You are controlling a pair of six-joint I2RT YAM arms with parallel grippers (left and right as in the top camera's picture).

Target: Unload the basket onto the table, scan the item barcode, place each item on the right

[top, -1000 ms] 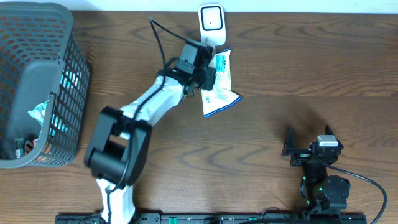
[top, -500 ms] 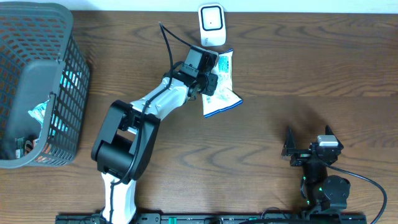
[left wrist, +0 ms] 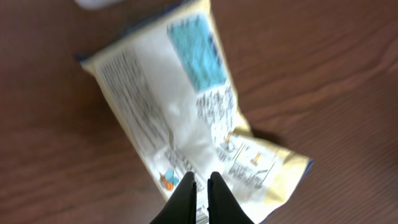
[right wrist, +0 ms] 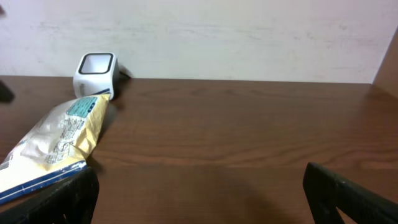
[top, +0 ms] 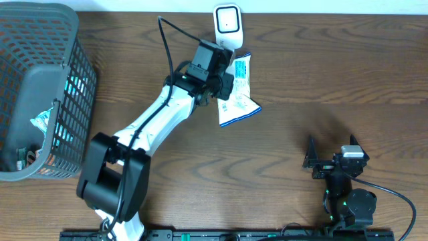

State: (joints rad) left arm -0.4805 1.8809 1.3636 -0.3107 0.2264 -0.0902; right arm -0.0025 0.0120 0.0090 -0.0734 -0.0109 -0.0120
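Note:
The item is a white and yellow snack bag [top: 241, 94] with a blue label, lying aslant just below the white barcode scanner [top: 227, 25] at the table's back edge. My left gripper [top: 224, 86] is shut on the bag's left edge. In the left wrist view the printed side of the bag [left wrist: 180, 106] faces the camera, and the black fingers [left wrist: 202, 177] pinch its near edge. My right gripper [top: 332, 144] rests open at the front right, far from the bag. Its wrist view shows the scanner [right wrist: 95, 73] and the bag [right wrist: 59, 140] at the left.
A grey plastic basket [top: 40, 87] with several packets inside stands at the far left. The left arm's own cable runs back along it. Bare wooden table [top: 334, 73] lies between the bag and the right gripper.
The left arm's elbow swung right, then back left and lower. The gripper and bag shifted only slightly beneath the scanner. The right arm has not moved.

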